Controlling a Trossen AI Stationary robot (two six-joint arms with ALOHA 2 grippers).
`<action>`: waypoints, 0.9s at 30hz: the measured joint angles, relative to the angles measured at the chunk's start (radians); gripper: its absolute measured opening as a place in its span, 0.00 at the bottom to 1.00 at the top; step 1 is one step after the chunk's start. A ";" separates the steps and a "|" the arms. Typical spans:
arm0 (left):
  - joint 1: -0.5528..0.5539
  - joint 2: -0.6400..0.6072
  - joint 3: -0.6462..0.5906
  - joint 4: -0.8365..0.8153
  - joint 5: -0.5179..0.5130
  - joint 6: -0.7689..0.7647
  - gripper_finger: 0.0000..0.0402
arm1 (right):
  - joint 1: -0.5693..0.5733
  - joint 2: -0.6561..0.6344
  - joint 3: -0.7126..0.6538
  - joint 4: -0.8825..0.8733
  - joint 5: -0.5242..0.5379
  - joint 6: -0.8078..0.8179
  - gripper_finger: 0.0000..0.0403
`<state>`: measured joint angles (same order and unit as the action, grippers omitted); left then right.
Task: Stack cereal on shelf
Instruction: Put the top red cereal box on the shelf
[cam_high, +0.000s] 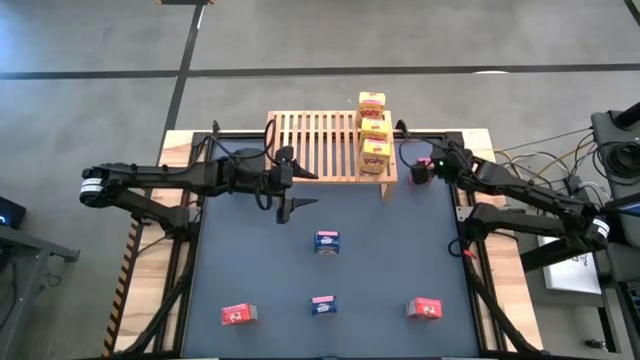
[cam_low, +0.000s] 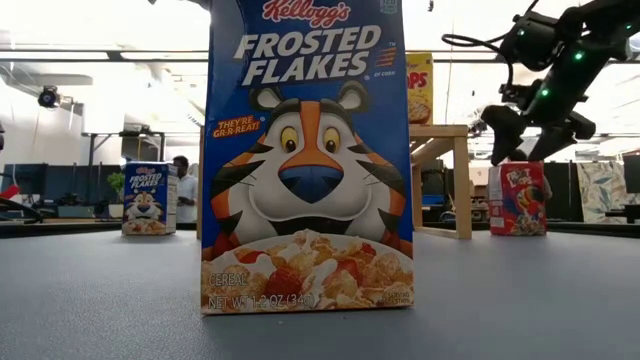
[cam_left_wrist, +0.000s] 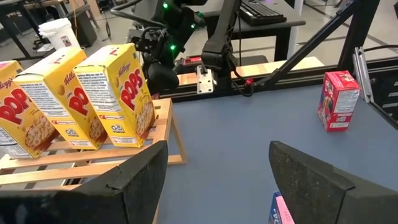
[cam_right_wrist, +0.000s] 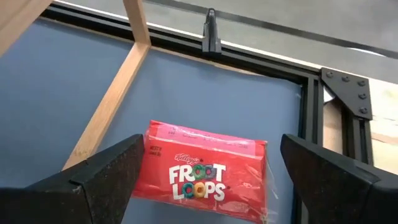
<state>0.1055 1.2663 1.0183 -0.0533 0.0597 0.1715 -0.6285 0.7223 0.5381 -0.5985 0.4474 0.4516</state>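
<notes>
While the right tool (cam_high: 421, 170) hangs wide open at the shelf's right end, a red box (cam_high: 424, 163) sits just under it in the high view, close beside the shelf leg; a crooked descent could be expected to tip the box or knock the leg. Three yellow boxes (cam_high: 374, 130) are already lined up on the right part of the wooden shelf (cam_high: 310, 140), and a bump could shake them loose. The left tool (cam_high: 284, 207) is held open and empty over the dark bench (cam_high: 390, 260), near the shelf's front edge. A blue box (cam_high: 327, 241) stands at mid-bench, with a red box (cam_high: 238, 314), a second blue box (cam_high: 323, 305) and another red box (cam_high: 424, 309) spread along the near side.

From the low view, a blue Frosted Flakes box (cam_low: 308, 160) fills the centre, upright. The right tool (cam_low: 530, 135) is seen poised above an upright Froot Loops box (cam_low: 518, 198), its fingers spread and apart from the carton.

Through the left wrist view, the yellow Pops boxes (cam_left_wrist: 115, 93) are seen standing square on the slats, though they would be judged easy to topple. A red box (cam_left_wrist: 337, 99) stands far off.

Through the right wrist view, the Froot Loops box (cam_right_wrist: 208, 171) is framed between the open fingers (cam_right_wrist: 106, 177); its glossy cardboard may slip if it is gripped off-centre.
</notes>
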 joint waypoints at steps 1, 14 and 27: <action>0.000 0.000 0.000 0.000 0.000 0.000 0.66 | 0.000 0.000 -0.005 0.007 -0.001 0.000 0.92; 0.001 0.000 0.000 0.000 0.000 -0.001 0.66 | 0.000 -0.048 -0.021 0.050 -0.058 -0.045 0.92; 0.001 0.000 0.000 0.001 0.000 -0.001 0.66 | 0.000 -0.046 -0.058 0.056 -0.072 -0.045 0.92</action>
<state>0.1066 1.2663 1.0183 -0.0525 0.0597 0.1703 -0.6289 0.6765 0.4799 -0.5420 0.3754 0.4063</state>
